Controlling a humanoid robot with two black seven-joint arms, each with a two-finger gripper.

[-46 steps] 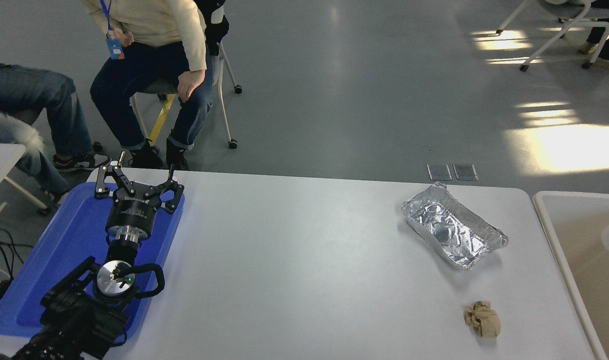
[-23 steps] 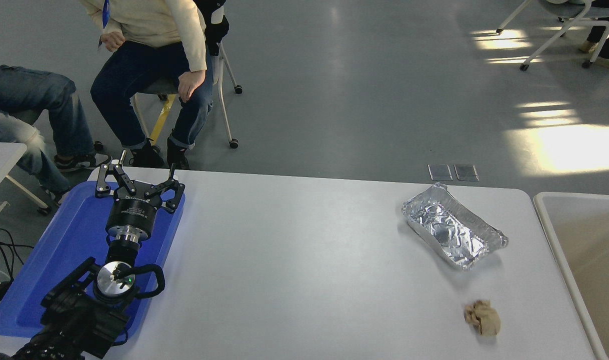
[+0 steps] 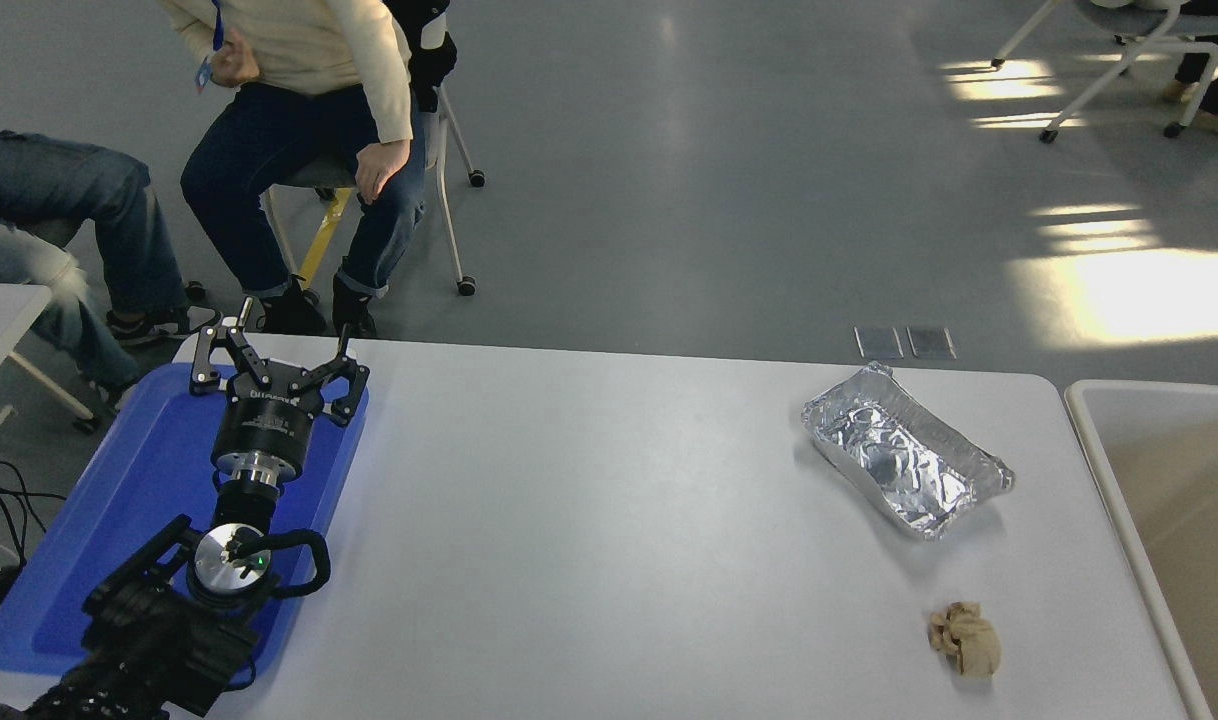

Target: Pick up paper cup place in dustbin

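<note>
The left arm lies parked over the blue tray (image 3: 119,500), pointing away from the camera. Its left gripper (image 3: 274,350) hangs above the tray's far edge, fingers spread wide and holding nothing. Right of the tray the white table (image 3: 589,540) is bare up to the foil tray (image 3: 904,465) and the crumpled brown paper ball (image 3: 965,638). The dustbin (image 3: 1104,455) stands beyond the table's right edge; the paper cup cannot be seen.

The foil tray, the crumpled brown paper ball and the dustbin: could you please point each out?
foil tray (image 3: 904,462): head view, crinkled inner floor.
crumpled brown paper ball (image 3: 965,639): head view, its middle.
dustbin (image 3: 1109,456): head view, white left rim.
</note>
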